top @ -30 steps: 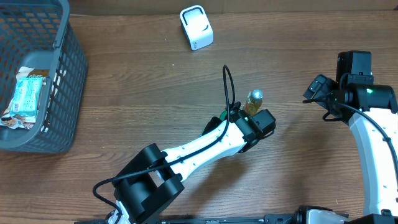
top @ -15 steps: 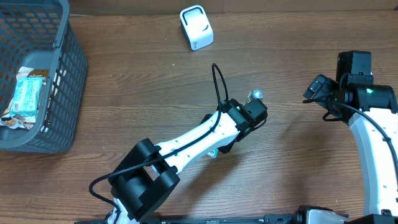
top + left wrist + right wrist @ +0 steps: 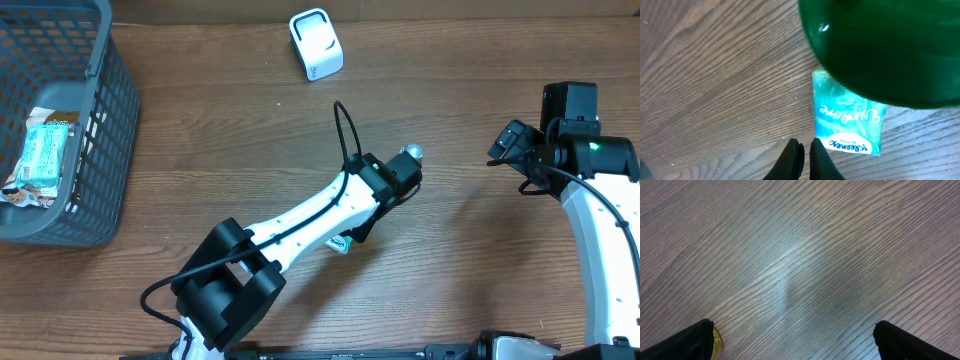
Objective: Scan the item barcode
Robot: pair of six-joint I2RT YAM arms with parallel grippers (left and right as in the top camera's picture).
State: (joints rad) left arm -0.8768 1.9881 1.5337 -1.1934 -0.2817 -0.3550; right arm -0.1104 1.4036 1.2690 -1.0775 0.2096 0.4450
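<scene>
My left gripper (image 3: 804, 150) is shut, its fingertips meeting with nothing between them just above the wood. Ahead of them lies a teal tissue pack (image 3: 847, 122), flat on the table. A green lid (image 3: 885, 50) fills the top right of the left wrist view, close and blurred. From overhead only a bottle's silver cap (image 3: 411, 153) shows beside my left gripper (image 3: 398, 178), and the tissue pack (image 3: 340, 243) peeks out under the arm. The white scanner (image 3: 316, 44) stands at the back. My right gripper (image 3: 508, 143) is open over bare wood at the right.
A grey plastic basket (image 3: 105, 140) at the far left holds a few packets (image 3: 45, 155). A black cable (image 3: 350, 130) loops up from the left arm. A small yellow spot (image 3: 716, 339) shows by the right gripper's left finger.
The left arm swung left and toward the back, covering most of the bottle. Its gripper shut. The tissue pack now shows beneath the arm. The right arm stayed still.
</scene>
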